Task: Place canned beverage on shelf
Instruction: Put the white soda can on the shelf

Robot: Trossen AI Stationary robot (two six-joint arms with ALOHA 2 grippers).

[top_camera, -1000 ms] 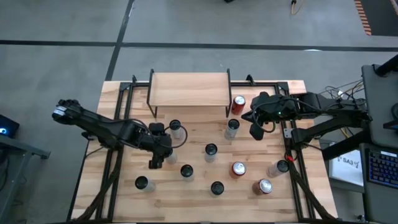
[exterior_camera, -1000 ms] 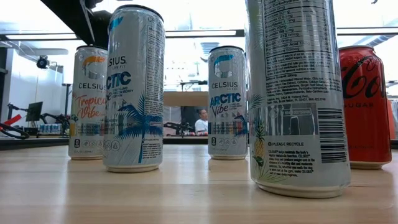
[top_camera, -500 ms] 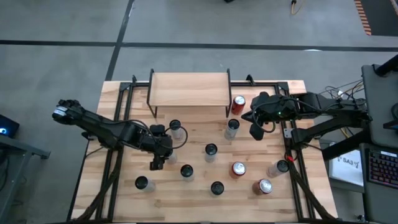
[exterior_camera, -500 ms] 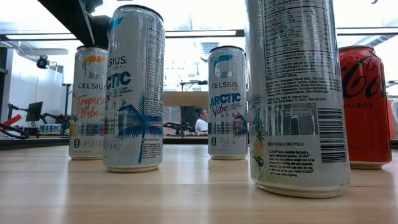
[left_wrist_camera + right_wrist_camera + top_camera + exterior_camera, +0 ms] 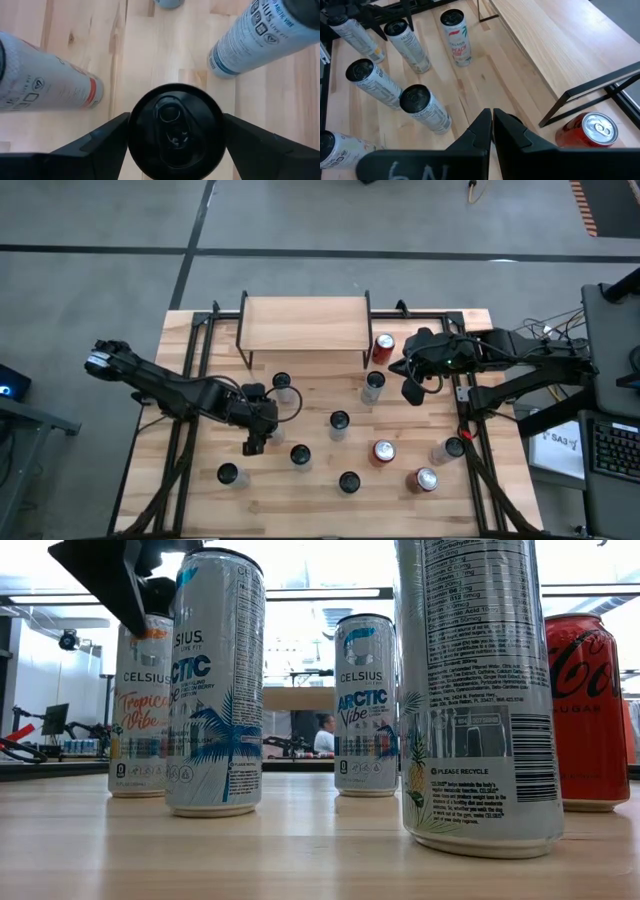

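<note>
Over left tabletop [image 5: 200,490]: left gripper [image 5: 175,131] newly lowered, jaws wide astride black-topped slim can [image 5: 175,131], ungripped; grasp next.

A plank table [image 5: 200,490] carries a low wooden shelf [image 5: 303,324] at its far edge and a scatter of upright slim and red cans [image 5: 383,451].

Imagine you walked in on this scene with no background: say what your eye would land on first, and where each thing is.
First, the crowd of slim cans standing across the plank table, with the empty shelf at its far edge. Next, the left gripper, open, straddling a black-topped can near the table's middle-left. The right gripper, shut, hangs beside a red can next to the shelf's right end.
</note>
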